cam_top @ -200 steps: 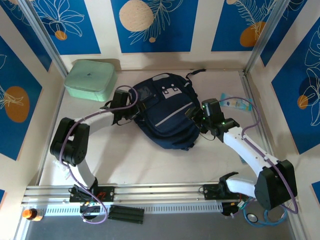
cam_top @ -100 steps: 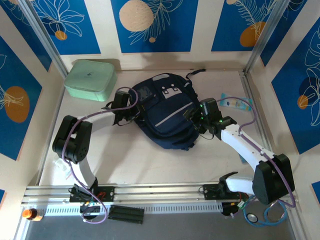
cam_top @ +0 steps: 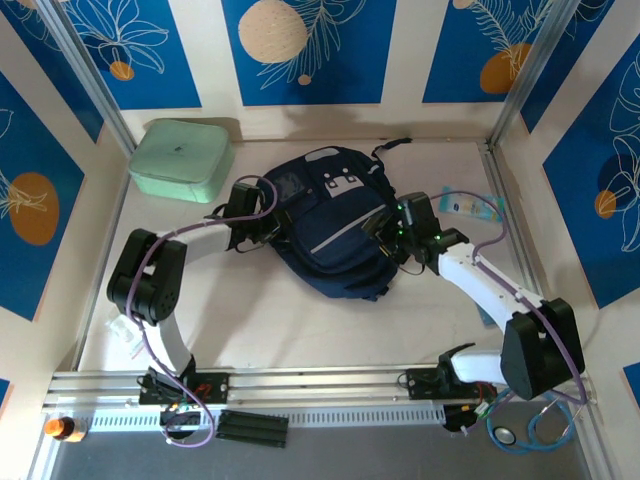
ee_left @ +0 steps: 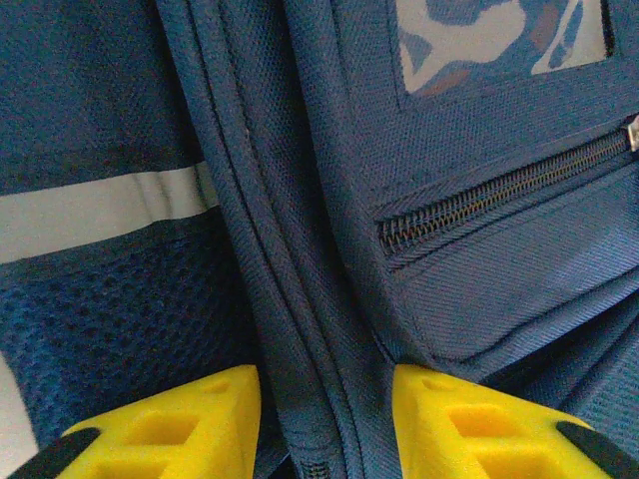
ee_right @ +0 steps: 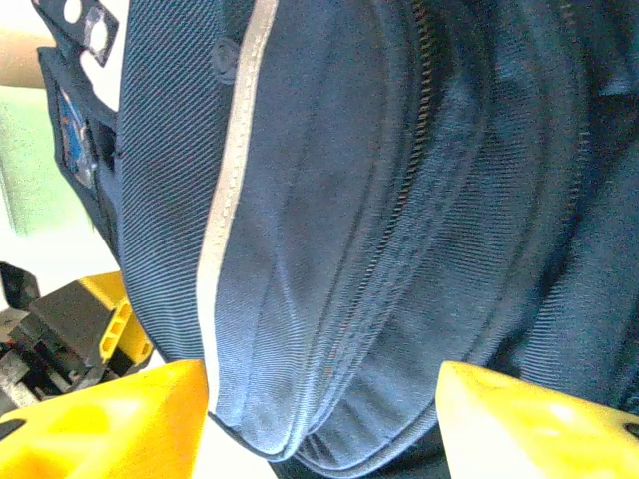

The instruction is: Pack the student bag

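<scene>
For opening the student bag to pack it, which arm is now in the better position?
Probably left. The left gripper straddles a long closed seam of the student bag, jaws open, so it could pinch there. The right gripper spans the bag's broad side, jaws apart.

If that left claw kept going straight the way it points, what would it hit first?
The student bag: its navy seam lies right between the left gripper's yellow fingers; whether they touch it is unclear.

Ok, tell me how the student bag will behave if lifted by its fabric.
Likely floppy: the student bag is soft woven fabric with folds along its zip seams, so it should sag from one grip. Looks slack, not stuffed, so probably light. The coarse weave should resist slipping.
</scene>
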Robot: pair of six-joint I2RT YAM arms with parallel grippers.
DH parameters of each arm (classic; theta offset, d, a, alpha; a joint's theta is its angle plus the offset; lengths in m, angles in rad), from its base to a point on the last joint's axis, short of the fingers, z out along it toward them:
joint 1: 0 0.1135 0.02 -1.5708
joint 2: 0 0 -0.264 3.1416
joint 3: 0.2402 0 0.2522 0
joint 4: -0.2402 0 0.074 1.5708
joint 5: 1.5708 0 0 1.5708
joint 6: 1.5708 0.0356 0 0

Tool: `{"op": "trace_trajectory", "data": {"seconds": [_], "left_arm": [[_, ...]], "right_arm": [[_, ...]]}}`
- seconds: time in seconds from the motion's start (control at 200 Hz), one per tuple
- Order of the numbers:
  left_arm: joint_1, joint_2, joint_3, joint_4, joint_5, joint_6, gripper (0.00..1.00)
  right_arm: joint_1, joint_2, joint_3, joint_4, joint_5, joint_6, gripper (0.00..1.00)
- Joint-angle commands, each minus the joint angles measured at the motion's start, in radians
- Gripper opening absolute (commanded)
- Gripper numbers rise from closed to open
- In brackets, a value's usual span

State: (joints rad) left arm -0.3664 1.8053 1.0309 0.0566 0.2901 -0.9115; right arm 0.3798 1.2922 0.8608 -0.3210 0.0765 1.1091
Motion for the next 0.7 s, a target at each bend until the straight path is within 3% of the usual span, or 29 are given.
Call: {"op": "trace_trajectory", "data": {"seconds": [0.0, 0.25, 0.46, 0.695], "left_arm": [[0.008, 0.035, 0.013, 0.030, 0.044, 0.000, 0.39], [0.009, 0.063, 0.039, 0.005, 0.046, 0.010, 0.30], [0.010, 0.025, 0.034, 0.044, 0.059, 0.008, 0.00], [0.001, -0.073, -0.003, 0.078, 0.113, -0.031, 0.00]], "right_arm": [[0.007, 0.023, 0.038, 0.022, -0.042, -0.012, 0.62], [0.005, 0.088, 0.062, 0.068, -0.107, -0.025, 0.62], [-0.002, 0.156, 0.102, 0.078, -0.103, -0.041, 0.62], [-0.056, 0.261, 0.170, 0.140, -0.170, -0.100, 0.65]]}}
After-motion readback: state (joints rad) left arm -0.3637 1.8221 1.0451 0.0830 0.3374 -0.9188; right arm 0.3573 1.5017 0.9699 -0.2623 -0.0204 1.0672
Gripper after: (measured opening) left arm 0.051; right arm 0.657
